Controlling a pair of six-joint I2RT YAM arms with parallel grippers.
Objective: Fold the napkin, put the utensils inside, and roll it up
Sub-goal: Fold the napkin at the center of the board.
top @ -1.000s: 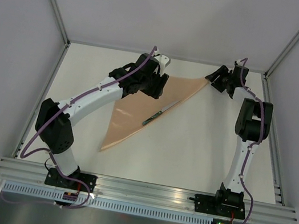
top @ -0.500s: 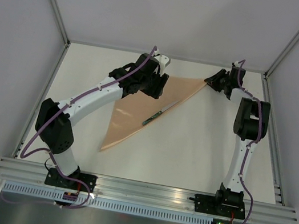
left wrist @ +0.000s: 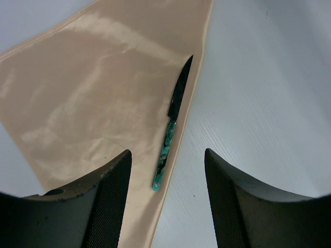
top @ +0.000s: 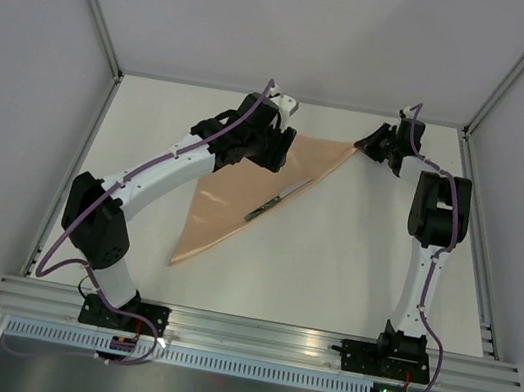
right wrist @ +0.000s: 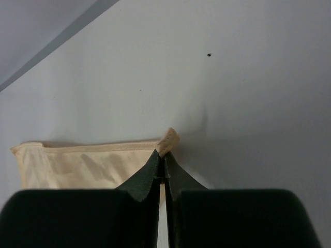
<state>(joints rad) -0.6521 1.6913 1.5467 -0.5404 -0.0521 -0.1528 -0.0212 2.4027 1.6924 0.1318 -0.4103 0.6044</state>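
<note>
Your right fingers (right wrist: 147, 181) are pinched shut on the far corner of the folded napkin (top: 238, 187) on the bench (top: 353, 253), while your left fingers (left wrist: 111, 196) hang wide open above the utensil (left wrist: 173, 124) lying along its long edge

The left arm (top: 159, 173) stretches diagonally from its base at the near left toward the far middle of the surface (top: 355, 243), bent sharply at the elbow joint. The left hand (top: 272, 149) points downward with its two fingers (left wrist: 111, 196) spread well apart, gripping nothing. The right arm (top: 429, 246) runs almost straight away from its base, folds at the elbow and turns leftward at the wrist. The right hand (top: 369, 142) sits low at the far right, fingers pressed together and pinching one corner of the napkin (right wrist: 77, 165).
</note>
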